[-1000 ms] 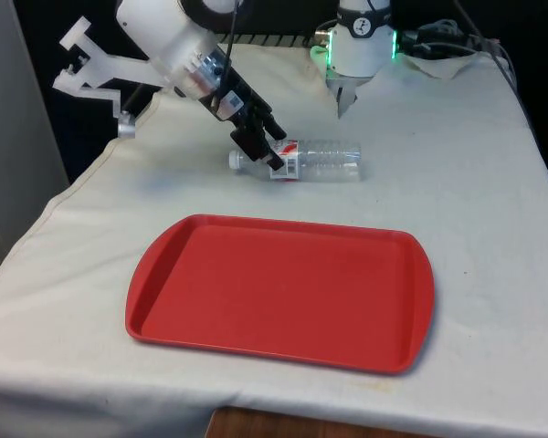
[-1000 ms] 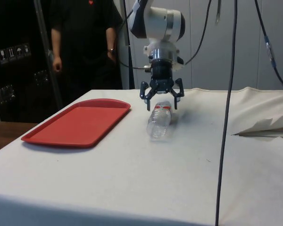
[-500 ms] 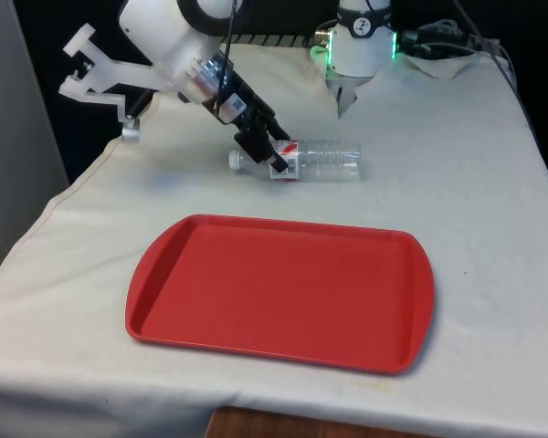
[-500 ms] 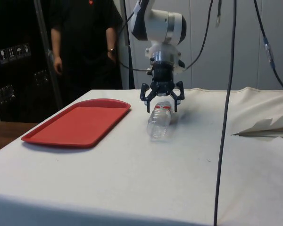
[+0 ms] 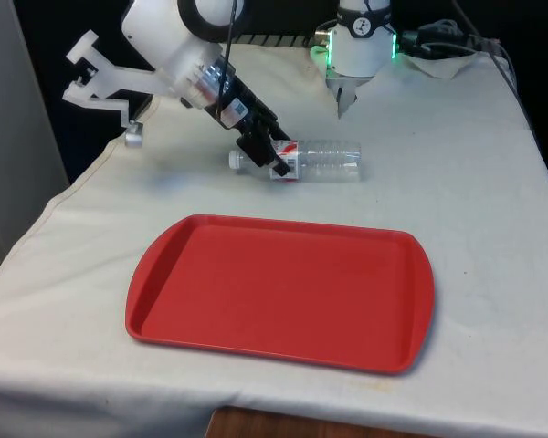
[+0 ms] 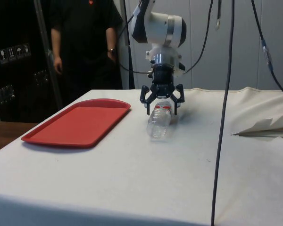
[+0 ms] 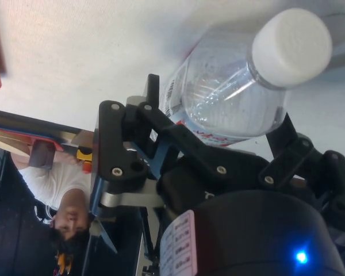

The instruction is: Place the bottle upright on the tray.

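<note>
A clear plastic bottle [image 5: 318, 161] with a white cap and a red-and-white label lies on its side on the white cloth, beyond the red tray [image 5: 283, 292]. My gripper [image 5: 272, 158] is down over the bottle's label end, just behind the neck. In the side view the gripper [image 6: 161, 105] is open, one finger on each side of the bottle [image 6: 159, 125]. The wrist view has the bottle [image 7: 233, 98] lying between the fingers [image 7: 154, 121], its cap [image 7: 290, 39] sticking out past them. The tray [image 6: 78, 121] holds nothing.
A person [image 6: 82, 42] in dark clothes stands behind the table's tray end. Rumpled cloth [image 6: 266, 127] and hanging cables [image 6: 224, 94] are on the side away from the tray. Bare cloth lies between bottle and tray.
The gripper has sunk slightly lower around the bottle and the arm has shifted a little. The bottle has not moved and the jaws stay apart.
</note>
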`<action>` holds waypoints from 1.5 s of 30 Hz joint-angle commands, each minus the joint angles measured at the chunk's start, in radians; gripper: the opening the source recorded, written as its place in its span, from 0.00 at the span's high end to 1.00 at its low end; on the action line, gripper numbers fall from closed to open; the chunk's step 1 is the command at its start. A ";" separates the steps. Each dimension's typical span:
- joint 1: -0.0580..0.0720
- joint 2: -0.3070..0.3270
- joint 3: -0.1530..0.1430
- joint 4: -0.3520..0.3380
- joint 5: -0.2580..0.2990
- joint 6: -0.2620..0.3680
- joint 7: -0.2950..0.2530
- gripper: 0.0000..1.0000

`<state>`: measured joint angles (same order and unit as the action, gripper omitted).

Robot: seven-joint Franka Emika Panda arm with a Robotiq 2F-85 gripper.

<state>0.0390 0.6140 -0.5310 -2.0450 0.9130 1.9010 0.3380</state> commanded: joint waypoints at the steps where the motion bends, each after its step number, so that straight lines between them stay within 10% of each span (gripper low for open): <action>1: -0.002 0.001 0.001 0.002 0.003 -0.003 0.000 0.00; 16: -0.022 0.028 -0.016 0.027 0.016 -0.052 -0.019 0.00; 45: -0.016 0.085 -0.048 0.067 0.071 -0.129 -0.061 0.00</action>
<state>0.0230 0.6990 -0.5790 -1.9780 0.9840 1.7720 0.2770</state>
